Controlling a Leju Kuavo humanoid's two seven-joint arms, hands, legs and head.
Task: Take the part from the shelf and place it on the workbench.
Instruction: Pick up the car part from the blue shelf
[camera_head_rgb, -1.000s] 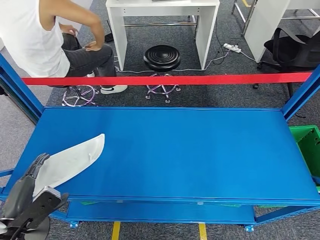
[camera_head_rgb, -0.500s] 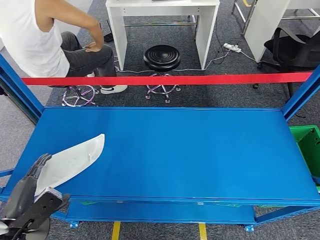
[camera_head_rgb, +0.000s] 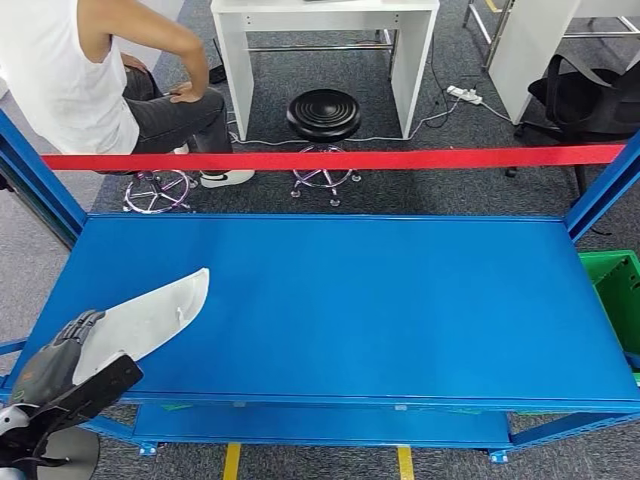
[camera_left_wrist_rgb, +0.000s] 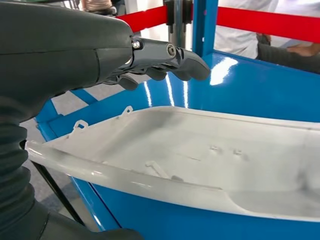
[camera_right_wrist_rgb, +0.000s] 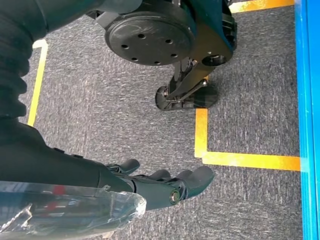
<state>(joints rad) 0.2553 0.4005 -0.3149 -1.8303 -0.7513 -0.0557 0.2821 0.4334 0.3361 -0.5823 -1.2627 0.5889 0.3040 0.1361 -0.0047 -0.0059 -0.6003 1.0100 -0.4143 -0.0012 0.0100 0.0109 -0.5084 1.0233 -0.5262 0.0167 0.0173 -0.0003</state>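
The white curved part (camera_head_rgb: 143, 320) lies along the left front of the blue workbench (camera_head_rgb: 362, 300), its pointed tip toward the middle. My left hand (camera_head_rgb: 53, 365) is at the part's near end by the bench's front left corner. In the left wrist view its dark fingers (camera_left_wrist_rgb: 166, 55) stretch straight out above the part (camera_left_wrist_rgb: 211, 165) with a clear gap, not pressing on it. My right hand (camera_right_wrist_rgb: 151, 187) hangs over the grey carpet, fingers extended and holding nothing.
A red barrier tape (camera_head_rgb: 340, 158) runs behind the bench. A person in a white shirt (camera_head_rgb: 68, 70) sits beyond it at the left, near a black stool (camera_head_rgb: 324, 112) and a white desk (camera_head_rgb: 324, 20). A green bin (camera_head_rgb: 619, 290) sits at the right edge.
My left hand has shifted slightly forward and inward over the part's near end. The part has stayed where it lies. The seated person has shifted slightly.
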